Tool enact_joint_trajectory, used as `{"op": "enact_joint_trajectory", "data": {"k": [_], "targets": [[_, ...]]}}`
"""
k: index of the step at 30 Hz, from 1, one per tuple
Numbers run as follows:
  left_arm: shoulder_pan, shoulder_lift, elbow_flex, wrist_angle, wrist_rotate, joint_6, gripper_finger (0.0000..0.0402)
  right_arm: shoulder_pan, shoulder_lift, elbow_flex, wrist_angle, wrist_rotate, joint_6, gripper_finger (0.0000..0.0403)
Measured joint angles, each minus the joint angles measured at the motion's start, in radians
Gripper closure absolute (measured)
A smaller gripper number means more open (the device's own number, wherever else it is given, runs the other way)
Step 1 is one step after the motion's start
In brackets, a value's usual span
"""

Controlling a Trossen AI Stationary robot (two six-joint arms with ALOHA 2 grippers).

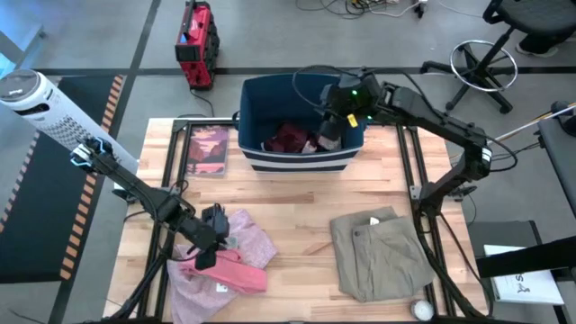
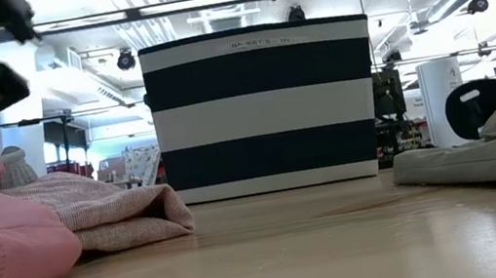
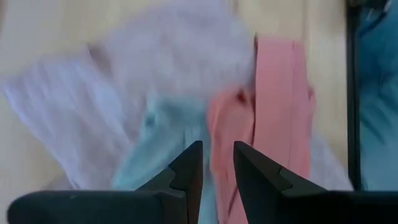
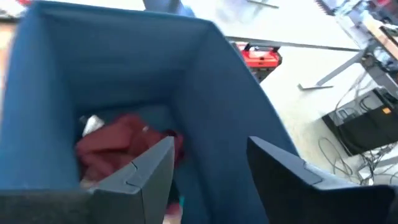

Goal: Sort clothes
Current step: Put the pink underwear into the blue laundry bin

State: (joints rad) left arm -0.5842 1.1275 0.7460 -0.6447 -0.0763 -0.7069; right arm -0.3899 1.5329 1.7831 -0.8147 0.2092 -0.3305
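On the desk's (image 1: 297, 207) near left part lay a heap of soft clothes: a pale pink piece (image 1: 245, 232), a brighter pink one (image 1: 229, 270) across it, and a bit of teal (image 3: 165, 143) between them. A khaki-grey garment (image 1: 378, 252) lay well apart to the right, and a maroon piece (image 1: 290, 137) sat inside the navy striped bin (image 1: 297, 160). Above the heap hovered the left gripper (image 1: 213, 236), fingers slightly parted, holding nothing. Over the bin hung the right gripper (image 1: 331, 126), fingers spread and empty. Such limp, light fabric would likely bunch and drape, so pinching a raised fold seemed wisest.
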Motion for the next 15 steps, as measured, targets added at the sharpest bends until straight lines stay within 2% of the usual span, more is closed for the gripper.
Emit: {"op": "enact_joint_trajectory", "data": {"k": [2,4,9,12,15], "targets": [[-0.011,0.000,-0.009,-0.021,0.037,-0.026,0.0325,0.027,-0.011,0.019,-0.055,0.001,-0.008,0.0228],[-0.021,0.000,-0.027,-0.021,0.076,-0.067,0.0325,0.058,-0.025,0.015,-0.079,0.001,-0.017,0.0261],[-0.031,0.001,-0.073,0.017,0.128,-0.150,0.0325,0.142,-0.064,-0.081,-0.109,-0.008,-0.005,0.0383],[-0.030,0.001,-0.120,0.117,0.107,-0.150,0.0325,0.208,-0.094,-0.184,-0.096,-0.008,0.025,0.0390],[-0.030,0.001,-0.184,0.223,0.041,-0.152,0.0325,0.282,-0.123,-0.299,-0.053,-0.009,0.062,0.0394]]}}
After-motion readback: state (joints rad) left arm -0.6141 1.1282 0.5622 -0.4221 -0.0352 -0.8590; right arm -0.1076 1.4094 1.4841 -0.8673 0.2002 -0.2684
